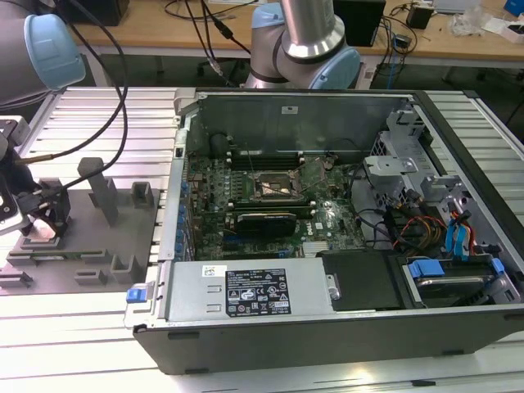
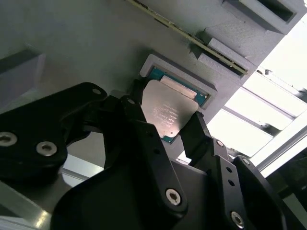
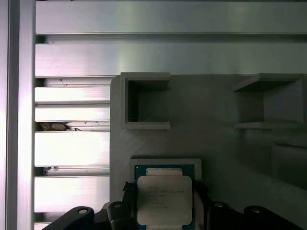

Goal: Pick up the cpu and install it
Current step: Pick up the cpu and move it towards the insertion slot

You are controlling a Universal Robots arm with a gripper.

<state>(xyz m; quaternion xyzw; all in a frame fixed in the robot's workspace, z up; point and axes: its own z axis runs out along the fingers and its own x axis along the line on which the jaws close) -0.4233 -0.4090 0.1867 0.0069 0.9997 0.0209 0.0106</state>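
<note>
1. In the exterior view the gripper (image 1: 42,225) sits low over the grey tray (image 1: 90,241), at 9 o'clock from the open computer case (image 1: 344,336).
2. In both wrist views the cpu (image 2: 168,110) (image 3: 164,199) lies silver side up in a shallow framed recess of the tray.
3. The gripper is clamped on the cpu, with its black fingers (image 2: 195,130) against two opposite edges.
4. The motherboard socket (image 1: 274,187) stands open inside the case, well apart from the tray on the slatted table (image 1: 90,115).
</note>
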